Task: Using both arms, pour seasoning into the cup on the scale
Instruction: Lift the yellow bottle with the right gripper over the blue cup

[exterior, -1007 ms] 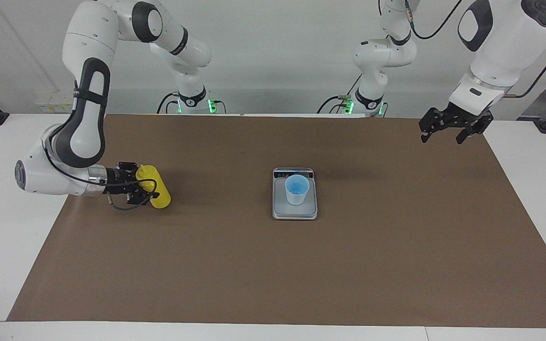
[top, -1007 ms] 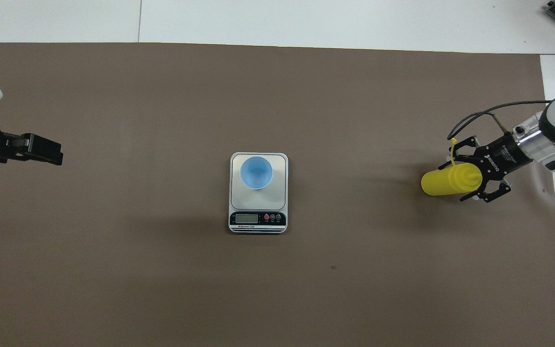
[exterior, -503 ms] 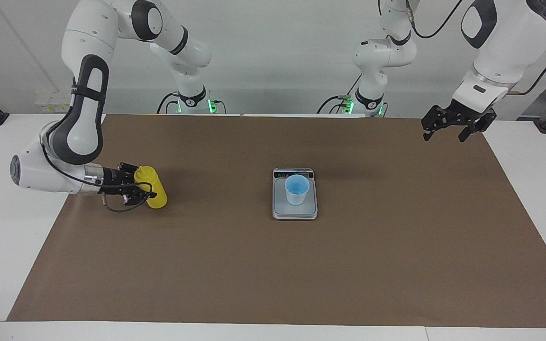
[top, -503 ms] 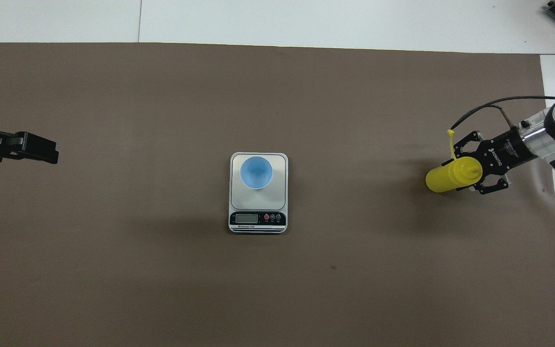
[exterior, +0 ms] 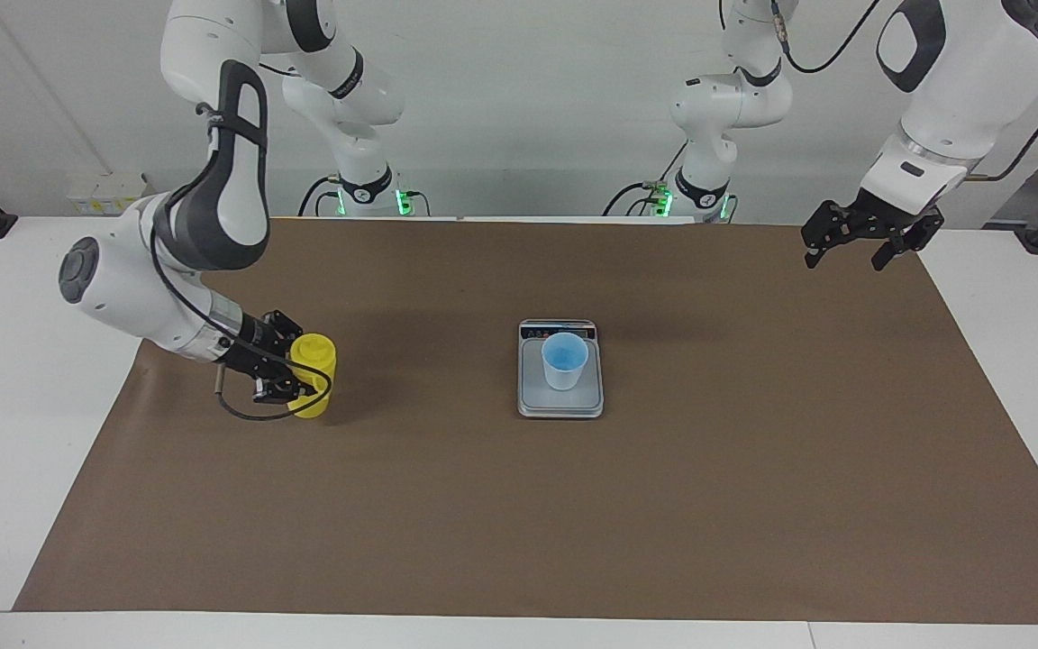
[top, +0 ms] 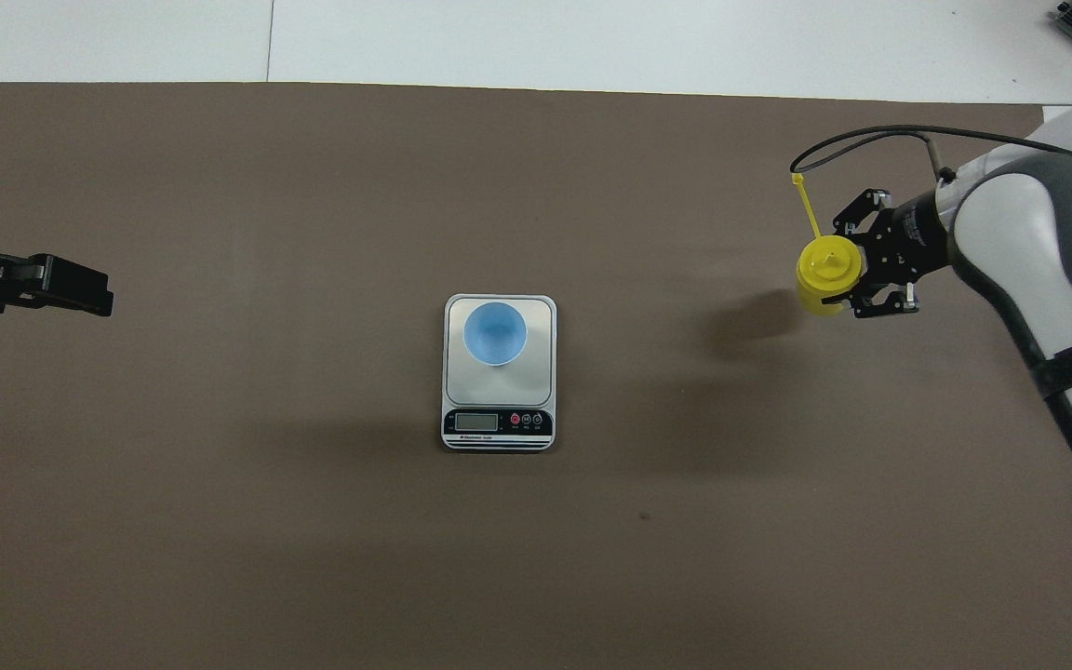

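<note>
A: Where was the seasoning bottle (exterior: 313,375)?

B: At the left of the facing view, upright above the brown mat (exterior: 519,505), toward the right arm's end of the table. The right gripper (exterior: 289,377) was clenched around its body.

A: And the cup (exterior: 564,360)?

B: At the centre of that frame, standing on the scale (exterior: 560,403), well apart from the bottle.

A: The other arm?

B: It waited. The left gripper (exterior: 854,251) hung at the upper right, over the mat's edge, fingers spread and holding nothing.
</note>
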Action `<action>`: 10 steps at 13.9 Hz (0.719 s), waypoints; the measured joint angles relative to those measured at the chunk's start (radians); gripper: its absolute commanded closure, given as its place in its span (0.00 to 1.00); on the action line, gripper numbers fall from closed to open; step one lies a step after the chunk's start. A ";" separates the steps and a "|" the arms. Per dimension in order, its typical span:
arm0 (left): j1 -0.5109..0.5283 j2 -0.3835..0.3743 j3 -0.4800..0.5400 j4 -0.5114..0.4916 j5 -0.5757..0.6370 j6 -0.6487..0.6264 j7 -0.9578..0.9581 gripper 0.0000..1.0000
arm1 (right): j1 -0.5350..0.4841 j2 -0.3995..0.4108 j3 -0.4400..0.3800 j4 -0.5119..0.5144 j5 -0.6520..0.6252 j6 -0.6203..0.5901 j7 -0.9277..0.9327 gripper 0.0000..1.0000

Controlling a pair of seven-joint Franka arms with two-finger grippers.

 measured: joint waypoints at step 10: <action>0.003 0.000 -0.001 -0.003 -0.002 0.000 0.000 0.00 | 0.364 -0.004 0.003 0.042 -0.549 0.201 0.421 1.00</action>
